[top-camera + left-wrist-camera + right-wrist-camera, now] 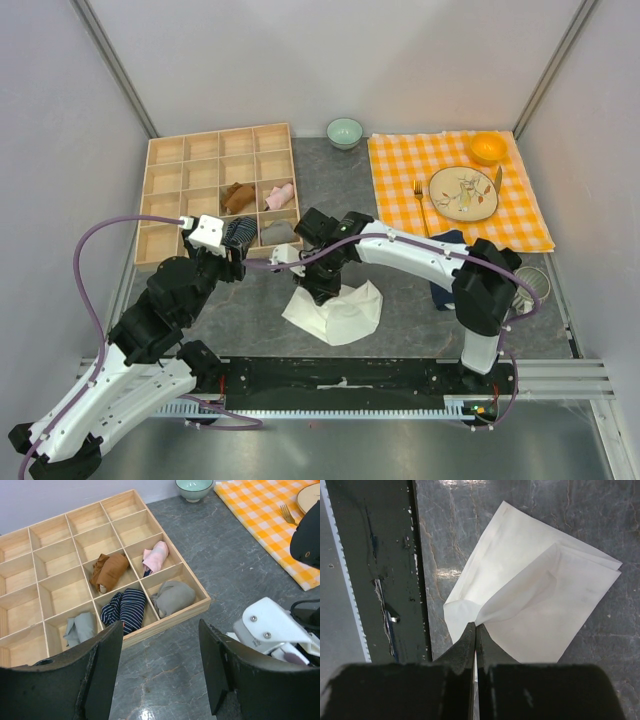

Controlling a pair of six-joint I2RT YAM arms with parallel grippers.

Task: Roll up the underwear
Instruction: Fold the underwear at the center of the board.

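Observation:
The cream-white underwear (340, 312) lies spread and partly folded on the grey table in front of the arms; it also fills the right wrist view (540, 605). My right gripper (475, 626) is shut on a pinched edge of that cloth, at its left side in the top view (318, 292). The rust-brown underwear (237, 196) sits rolled in a cell of the wooden tray (160, 258), also in the left wrist view (111, 570). My left gripper (160, 645) is open and empty over bare table just in front of the tray (170, 620).
The tray also holds a dark striped sock bundle (125, 609), grey rolls (172, 597) and a pink one (155, 556). An orange checked cloth (400, 180) with plate, fork and orange bowl lies back right. A green bowl (345, 131) stands behind. A black strip (350, 380) runs along the near edge.

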